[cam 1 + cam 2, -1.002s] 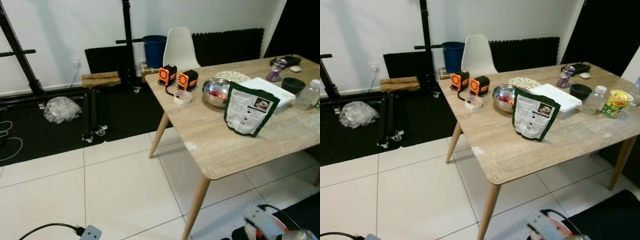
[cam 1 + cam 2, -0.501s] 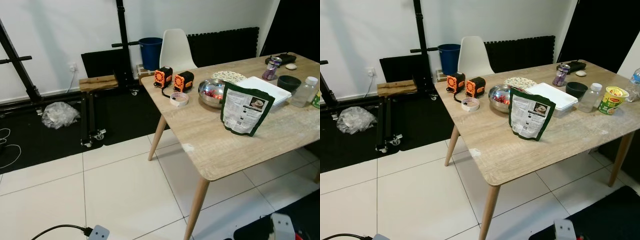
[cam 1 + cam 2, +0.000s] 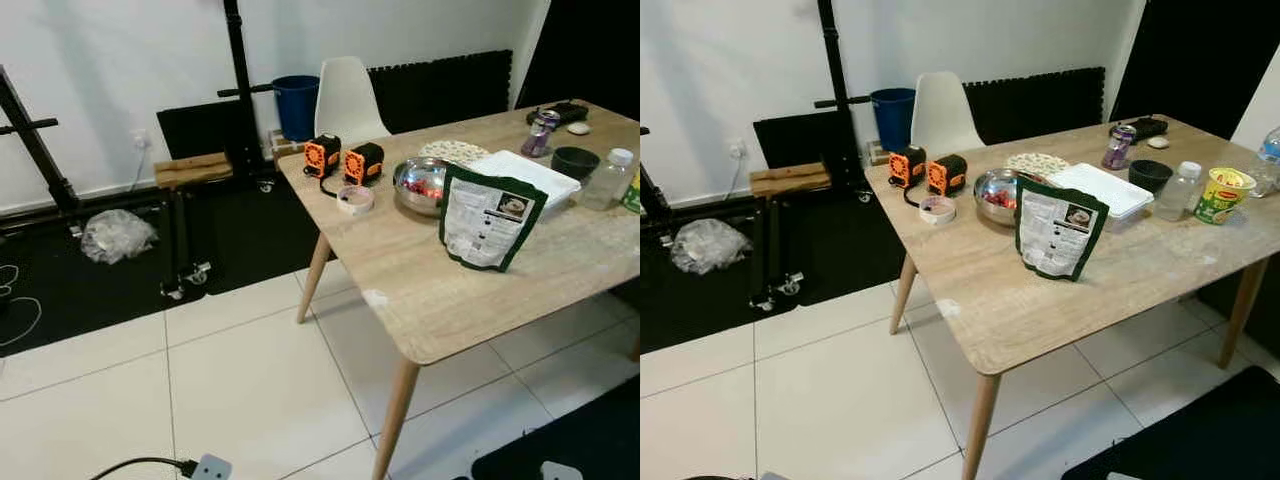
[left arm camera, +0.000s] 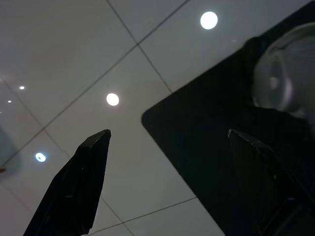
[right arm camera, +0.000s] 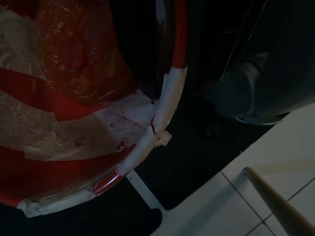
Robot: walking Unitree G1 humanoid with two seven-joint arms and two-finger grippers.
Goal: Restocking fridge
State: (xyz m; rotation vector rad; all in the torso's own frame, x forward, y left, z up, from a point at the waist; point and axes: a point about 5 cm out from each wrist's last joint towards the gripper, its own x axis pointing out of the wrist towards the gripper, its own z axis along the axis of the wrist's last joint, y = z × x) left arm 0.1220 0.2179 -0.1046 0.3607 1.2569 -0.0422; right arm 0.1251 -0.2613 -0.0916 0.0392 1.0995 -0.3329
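sitting on the table [image 3: 1110,290], a steel bowl [image 3: 998,195] holding red food.

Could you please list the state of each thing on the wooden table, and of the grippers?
Dark green food pouch: standing upright, top closed.
Round steel bowl: upright, holding red food.
Flat white lidded container: lid on.
Clear plastic bottle: upright, capped.
Yellow-green instant noodle cup: upright, sealed.
Purple drink can: upright.
Dark round bowl: upright.
Left gripper: open, hanging over floor tiles.

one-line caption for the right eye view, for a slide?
Wooden table holding a green pouch, steel bowl, two orange tools and a noodle cup; white chair behind.
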